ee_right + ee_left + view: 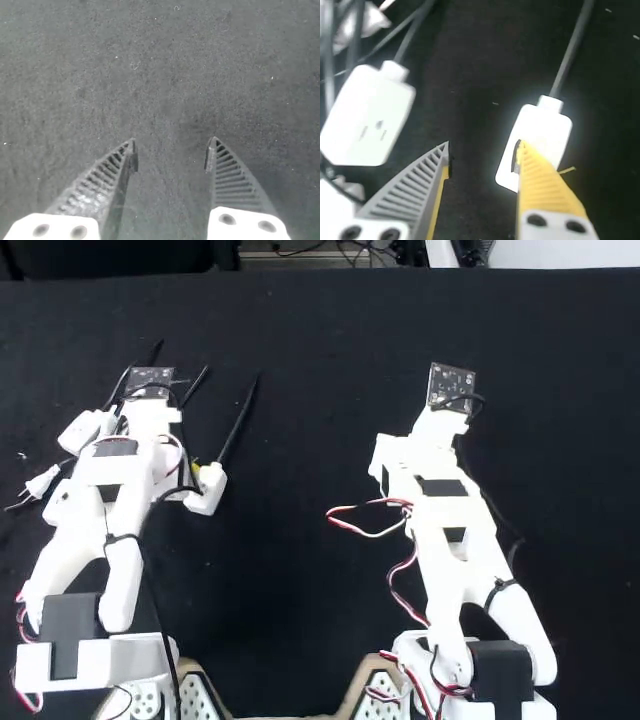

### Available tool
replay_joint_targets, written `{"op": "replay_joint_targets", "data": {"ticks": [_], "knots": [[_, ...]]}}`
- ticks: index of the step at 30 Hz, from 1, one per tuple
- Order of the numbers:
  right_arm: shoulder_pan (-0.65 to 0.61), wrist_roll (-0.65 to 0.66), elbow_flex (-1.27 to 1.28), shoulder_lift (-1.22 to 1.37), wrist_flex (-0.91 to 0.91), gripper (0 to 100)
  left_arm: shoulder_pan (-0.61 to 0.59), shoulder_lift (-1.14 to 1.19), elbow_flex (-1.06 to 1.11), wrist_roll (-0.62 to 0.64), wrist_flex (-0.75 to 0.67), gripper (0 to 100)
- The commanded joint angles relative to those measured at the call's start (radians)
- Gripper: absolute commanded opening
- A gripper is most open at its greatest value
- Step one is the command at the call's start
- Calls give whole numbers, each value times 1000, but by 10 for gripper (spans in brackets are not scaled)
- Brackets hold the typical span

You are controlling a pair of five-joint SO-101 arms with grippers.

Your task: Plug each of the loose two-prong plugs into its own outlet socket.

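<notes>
Two white outlet sockets lie by my left arm: one [84, 430] on its left and one [206, 490] on its right, each on a black cable. A loose white two-prong plug [40, 483] lies further left on the cloth. My left gripper [482, 147] hangs open between the left socket [367, 120] and the right socket [540, 137]. Its yellow finger [545, 185] touches the right socket's edge and nothing sits between the fingers. My right gripper [170, 145] is open above bare black cloth, far from the sockets.
Black cables [236, 425] fan out toward the back from the sockets. The table is covered with black cloth [320, 350]. Red and white servo wires [365, 520] loop beside the right arm. The arm bases stand at the front edge.
</notes>
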Motion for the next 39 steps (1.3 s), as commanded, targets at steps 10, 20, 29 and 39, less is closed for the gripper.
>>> {"op": "replay_joint_targets", "data": {"ticks": [10,20,29,39], "knots": [[-21,-9,-48,5,5,212,-82,6,-25,0,-9,216],[-23,-9,-48,5,3,212,-45,17,-148,3,233,216],[-23,-9,-48,5,2,212,30,5,-70,2,195,216],[-23,-9,-53,5,2,212,-19,-121,-246,6,287,216]]}}
